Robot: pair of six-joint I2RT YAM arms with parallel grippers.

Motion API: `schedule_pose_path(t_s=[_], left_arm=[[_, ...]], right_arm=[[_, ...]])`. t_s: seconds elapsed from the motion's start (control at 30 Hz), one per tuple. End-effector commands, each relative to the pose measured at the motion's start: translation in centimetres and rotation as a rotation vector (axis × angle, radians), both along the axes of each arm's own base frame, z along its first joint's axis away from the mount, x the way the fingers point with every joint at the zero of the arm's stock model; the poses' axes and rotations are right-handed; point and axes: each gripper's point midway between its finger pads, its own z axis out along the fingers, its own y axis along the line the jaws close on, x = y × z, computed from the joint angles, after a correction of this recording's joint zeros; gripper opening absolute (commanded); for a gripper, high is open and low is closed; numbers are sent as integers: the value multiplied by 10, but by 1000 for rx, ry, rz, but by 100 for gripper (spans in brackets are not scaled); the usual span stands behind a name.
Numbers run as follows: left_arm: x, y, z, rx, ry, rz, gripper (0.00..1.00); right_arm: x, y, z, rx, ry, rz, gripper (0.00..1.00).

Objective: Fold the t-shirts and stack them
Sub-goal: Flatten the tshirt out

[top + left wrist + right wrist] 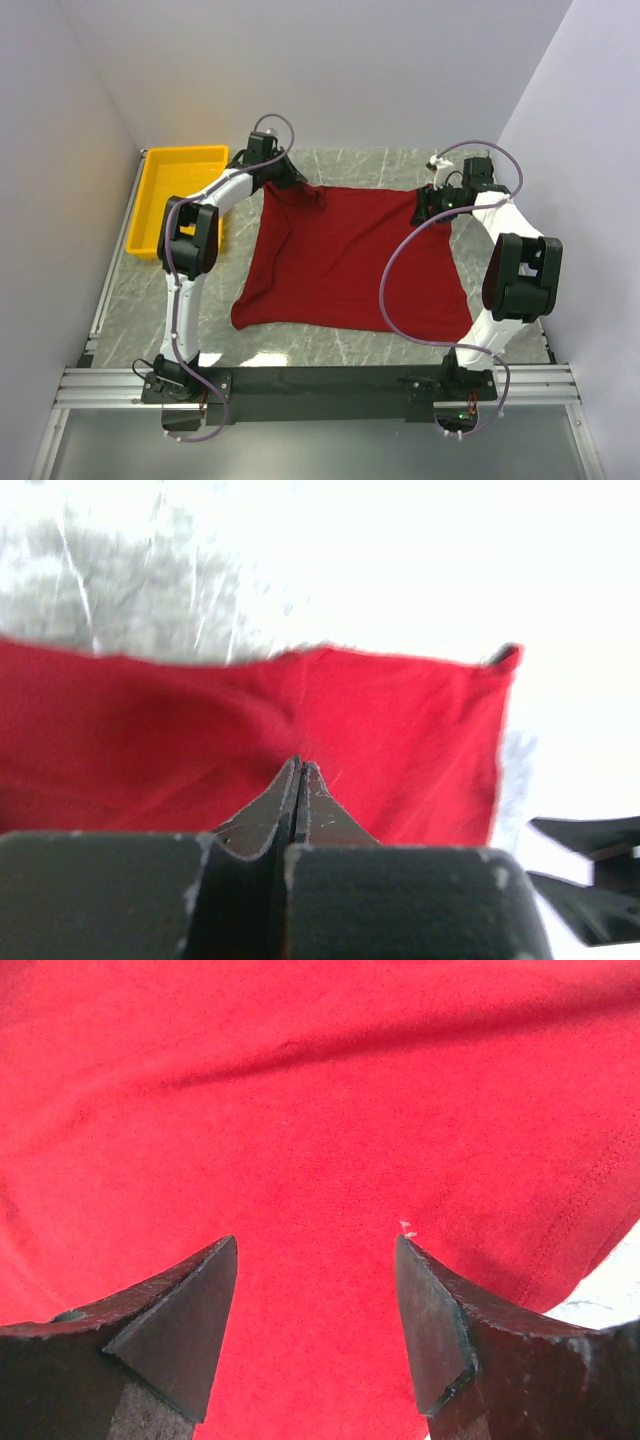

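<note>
Now, the worry starts at the near side. The t-shirt (pixel 350 265) lies flat across the grey marbled desk (pixel 150 320), its near hem loose and its near left corner flaring out past the rest. If the far edge is lifted and carried toward the arm bases from one side only, that hem will likely skid and bunch, and the fold comes out crooked.

Further out, the right pincer (pixel 315 1245) hangs wide apart just over the cloth close to the far right edge, gripping nothing. Across from it, at the far left corner, the left pincer (pixel 298 768) is pressed fully together. The cloth puckers toward its tips, but whether it is nipping the fabric at all cannot be told. A thin nip there could slip free on the lift. A pull by the left arm alone would also drag the shirt askew toward the yellow tray (pixel 175 195).

As for the garment itself, it is dark red, plain, soft and limp. Its near portion lies smooth, with the near corners spread wider than the far ones. The middle shows a few shallow diagonal creases. At the far edge the cloth is gathered into ridges beside the left pincer, and a stitched seam runs along the right side under the open fingers.
</note>
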Motion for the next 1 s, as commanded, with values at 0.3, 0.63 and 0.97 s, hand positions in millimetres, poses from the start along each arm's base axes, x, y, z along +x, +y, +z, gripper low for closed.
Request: schedule_pose_path(t_s=[0.3,0.63,0.97], left_arm=[[41,3,48,-73,-133,-25,38],[-34,34,2,131,44,60,53],[-17,13,-24,109,107,129,55]], right_arm=[[4,-10,33,-2,-95,-15,71],[2,-10,26,20,-71,-16,71],[-3,-9,29,16,-77,-15,71]])
